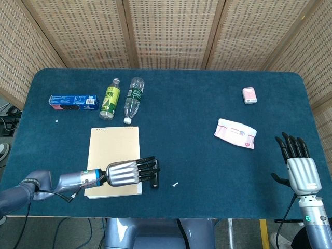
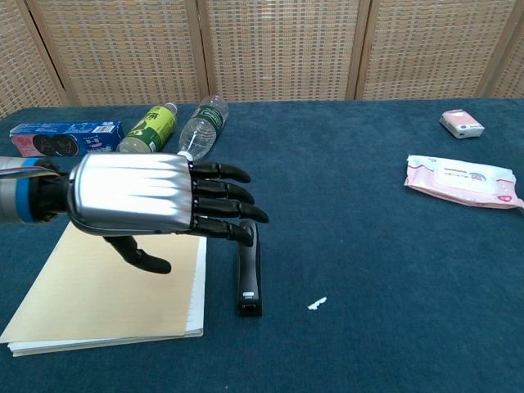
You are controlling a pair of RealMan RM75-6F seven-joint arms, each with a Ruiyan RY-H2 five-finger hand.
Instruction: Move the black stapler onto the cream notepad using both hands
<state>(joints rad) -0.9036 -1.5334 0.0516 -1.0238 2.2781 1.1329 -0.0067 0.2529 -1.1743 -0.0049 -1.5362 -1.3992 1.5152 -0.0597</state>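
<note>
Nothing of the task is seen to be done yet: the black stapler (image 2: pixel 249 268) is pictured lying flat on the blue table (image 1: pixel 207 104), just beside the right edge of the cream notepad (image 2: pixel 106 282) and not on it. The left hand (image 2: pixel 155 203) is shown stretched across the notepad with its fingers (image 2: pixel 225 209) spread and straight, their tips reaching over the rear end of the stapler; whether contact is made cannot be told from either view, and nothing is held. The right hand (image 1: pixel 301 168) is seen only from the head camera, raised at the near right corner of the table with fingers spread and empty, well apart from the stapler. By this evidence, the grasp, the lift, the short carry to the left and the placing on the pad are all judged to remain, as is any part to be played by the right hand.

Two plastic bottles are seen lying on their sides beyond the far edge of the notepad, a green-labelled one (image 2: pixel 149 129) and a clear one (image 2: pixel 201 131), both capped; what is inside cannot be made out. A blue packet (image 2: pixel 61 137) is laid to their left. A pink wipes pack (image 2: pixel 461 180) is shown shut, well to the right, with a small pink box (image 2: pixel 462 123) beyond it near the far edge. A white scrap (image 2: pixel 317 304) is noted just right of the stapler.
</note>
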